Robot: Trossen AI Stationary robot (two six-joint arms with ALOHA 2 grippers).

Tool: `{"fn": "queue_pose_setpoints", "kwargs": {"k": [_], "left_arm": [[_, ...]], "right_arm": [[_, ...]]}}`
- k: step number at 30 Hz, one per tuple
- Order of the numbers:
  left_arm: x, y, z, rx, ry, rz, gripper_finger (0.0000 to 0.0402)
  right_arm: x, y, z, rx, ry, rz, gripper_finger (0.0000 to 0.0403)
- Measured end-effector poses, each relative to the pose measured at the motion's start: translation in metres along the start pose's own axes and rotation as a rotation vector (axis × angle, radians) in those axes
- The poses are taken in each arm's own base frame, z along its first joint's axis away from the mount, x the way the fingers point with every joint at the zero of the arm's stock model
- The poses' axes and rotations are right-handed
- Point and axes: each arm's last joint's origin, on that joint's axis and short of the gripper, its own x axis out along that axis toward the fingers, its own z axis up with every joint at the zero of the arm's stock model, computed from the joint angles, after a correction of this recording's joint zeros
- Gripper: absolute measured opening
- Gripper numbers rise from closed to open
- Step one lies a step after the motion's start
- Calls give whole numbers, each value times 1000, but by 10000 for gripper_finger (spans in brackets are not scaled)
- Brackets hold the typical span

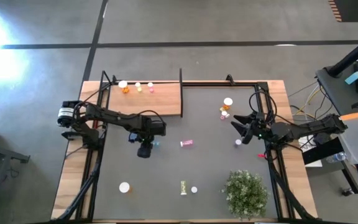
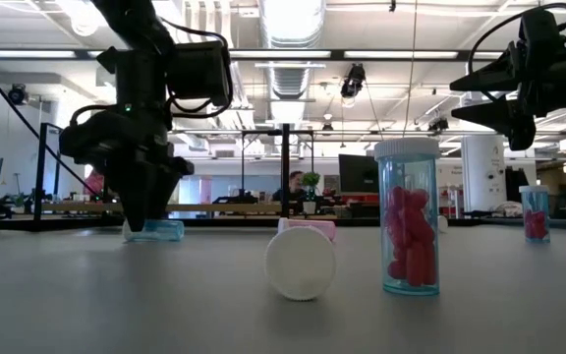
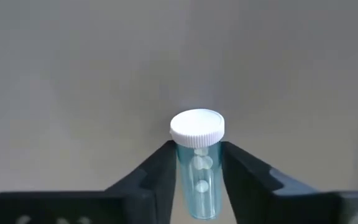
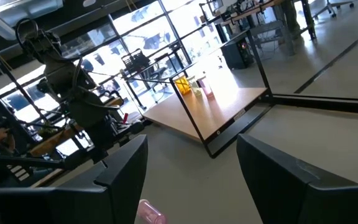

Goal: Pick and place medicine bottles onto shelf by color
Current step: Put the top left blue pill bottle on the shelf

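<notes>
While bare desk (image 1: 185, 168) surrounds it, the left gripper (image 3: 199, 186) has its jaws clenched on a lying blue bottle (image 3: 197, 165) holding white pills. The right gripper (image 1: 240, 129), jaws released, hovers near the desk's right edge.

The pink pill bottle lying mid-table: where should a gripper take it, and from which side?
Probably from straight above, fingers across the body's middle. The small pink pill bottle lies on its side on the grey mat with clear space around it, its long axis running left-right in the high view.
</notes>
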Motion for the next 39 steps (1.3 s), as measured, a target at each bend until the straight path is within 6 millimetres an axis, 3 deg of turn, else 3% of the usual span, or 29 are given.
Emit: {"fn": "queue_pose_setpoints", "kwargs": {"k": [4,9,24,29,39], "left_arm": [[0,0,0,47,0,0,75],[0,0,0,157,1,1,74],[-19,-10,-16,794,-79,-273,77],[-29,-13,-25,923,-108,-355,77],[-48,-20,-33,1259,-365,-579,77]], "right_arm": [[0,0,0,0,0,0,237],[0,0,0,0,0,0,237],[0,0,0,0,0,0,237],[0,0,0,0,0,0,237],[0,0,0,0,0,0,237]]}}
